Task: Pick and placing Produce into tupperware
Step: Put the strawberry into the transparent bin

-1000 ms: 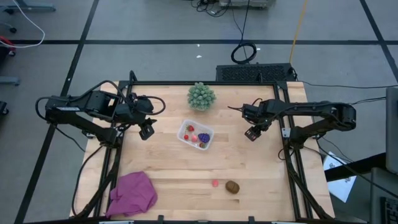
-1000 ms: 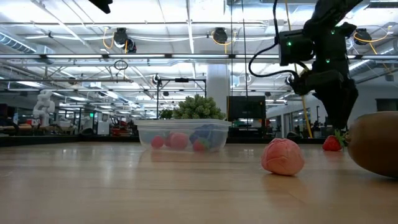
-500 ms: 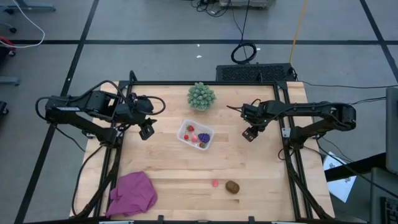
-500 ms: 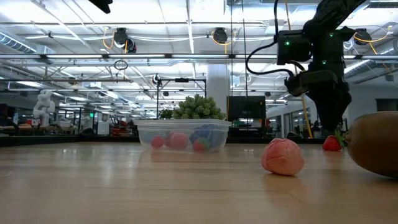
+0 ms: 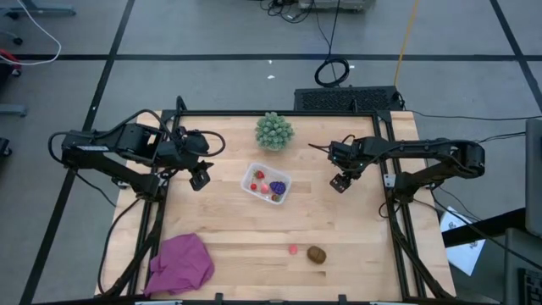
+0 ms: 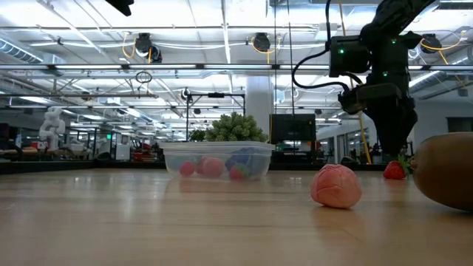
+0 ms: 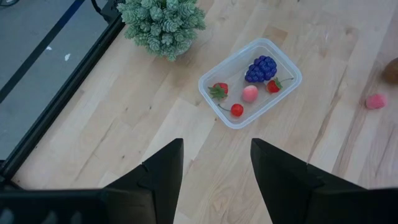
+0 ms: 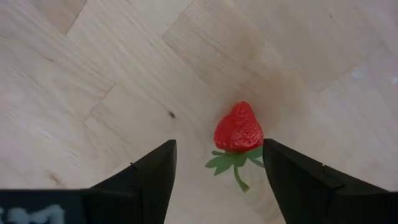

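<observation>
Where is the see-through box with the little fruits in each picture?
High view: the tupperware sits mid-table, just below the green spiky ball.
Low view: left of centre, far across the table, in front of the ball.
Left wrist view: upper middle, right of the ball.
Right wrist view: not in it.
Shared landmark: the green spiky ball, beside the box wherever the box shows.

Tupperware (image 5: 267, 184) sitting mid-table, holding several fruits; spiky ball (image 5: 274, 130) lying behind it; two loose fruits (image 5: 306, 252) lying near front edge; cloth (image 5: 181, 263) lying front-left.
</observation>
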`<state>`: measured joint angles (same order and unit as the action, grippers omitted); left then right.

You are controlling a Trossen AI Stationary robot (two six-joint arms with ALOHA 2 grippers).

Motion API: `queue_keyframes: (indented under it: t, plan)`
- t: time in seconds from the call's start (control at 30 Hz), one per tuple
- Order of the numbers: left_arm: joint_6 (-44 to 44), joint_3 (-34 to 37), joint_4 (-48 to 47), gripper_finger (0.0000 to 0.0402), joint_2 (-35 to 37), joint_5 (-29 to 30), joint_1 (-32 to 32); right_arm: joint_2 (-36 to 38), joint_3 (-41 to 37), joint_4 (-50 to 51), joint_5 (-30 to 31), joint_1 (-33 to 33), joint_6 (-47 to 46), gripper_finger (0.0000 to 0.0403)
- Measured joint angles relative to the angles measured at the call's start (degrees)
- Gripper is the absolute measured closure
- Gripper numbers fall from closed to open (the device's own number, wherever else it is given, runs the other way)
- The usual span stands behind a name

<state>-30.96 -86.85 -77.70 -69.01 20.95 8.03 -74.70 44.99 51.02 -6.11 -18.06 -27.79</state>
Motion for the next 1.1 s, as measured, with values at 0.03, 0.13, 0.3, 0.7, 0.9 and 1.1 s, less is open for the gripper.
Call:
queue_keyframes:
  t: [0.03,0.13,0.3,0.7,0.9,1.1]
  plan:
    - [0.00,0.00,0.00,0.0210,0.00,0.00,-0.01,0.00,0.00,0.00,0.00,0.00,0.00,0.0172]
    - [0.05,0.00,0.00,0.0210,-0.01,0.00,0.00,0.00,0.00,0.03,0.00,-0.02,0.05,0.0172]
    - [0.07,0.00,-0.01,0.0211,-0.01,0.00,0.00,0.00,0.00,0.31,0.00,-0.02,0.19,0.0172]
    - [0.11,0.00,-0.01,0.0211,-0.01,0.00,-0.01,0.00,-2.80,-0.15,0.02,-0.02,-0.07,0.0172]
    - [0.42,0.00,0.07,0.0210,-0.01,0.04,-0.01,0.00,-4.20,-1.00,0.00,-0.02,-0.61,0.0172]
    - [0.44,0.00,1.52,0.0211,-0.01,0.07,0.00,0.00,-4.20,-4.53,-0.02,-0.32,0.28,0.0172]
